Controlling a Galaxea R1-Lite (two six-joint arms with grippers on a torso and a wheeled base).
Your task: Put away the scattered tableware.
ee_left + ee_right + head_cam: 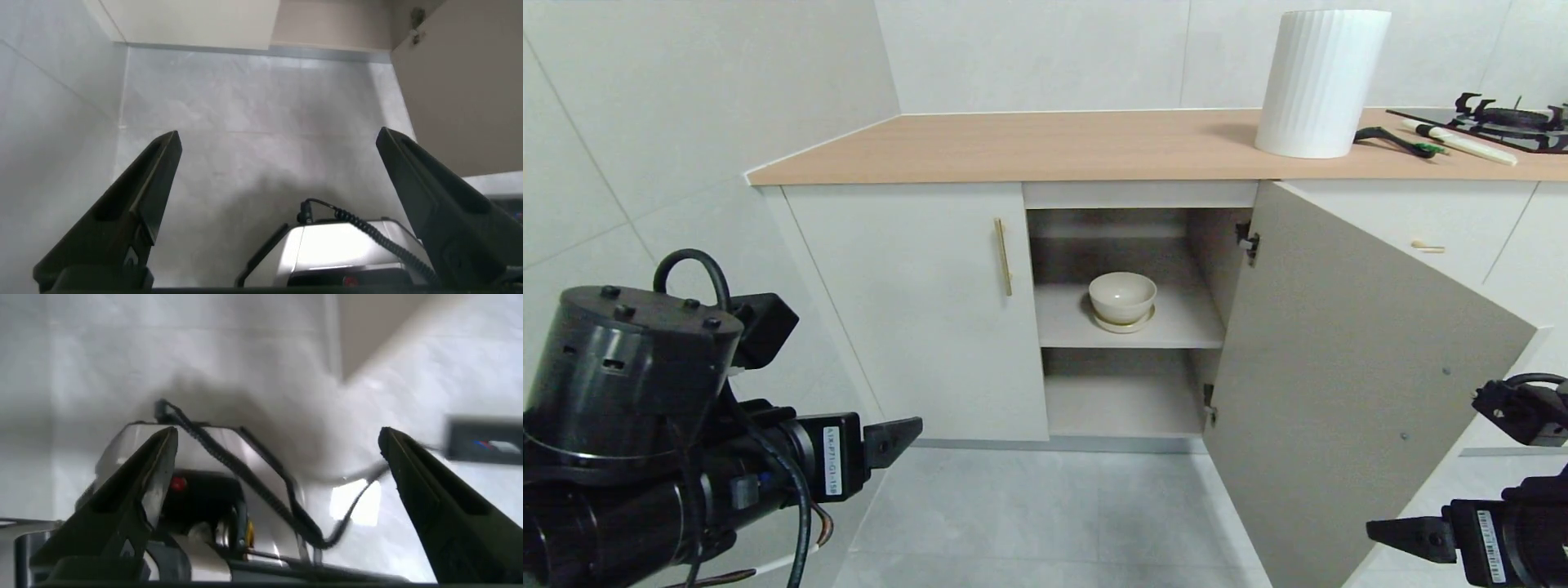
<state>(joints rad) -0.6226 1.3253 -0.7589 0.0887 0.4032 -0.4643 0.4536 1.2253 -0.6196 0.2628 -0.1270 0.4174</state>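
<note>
Since the bowl [1122,294] is seen stacked on a plate [1123,328] at the middle of the shelf [1184,322] inside the cupboard [1139,194], stowing is judged nearly done; the door [1339,367] is yet to be shut. The left end effector [278,143] and right end effector [278,434] are held apart, empty.

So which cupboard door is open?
The right door, swung wide, showing the bowl inside; the left door, with the gold handle, is shut.

Shelf [1186,323] bears a saucer [1125,328] holding a bowl [1122,296].

A ribbed white canister [1321,82] stands on the wooden countertop [1054,147].
</note>
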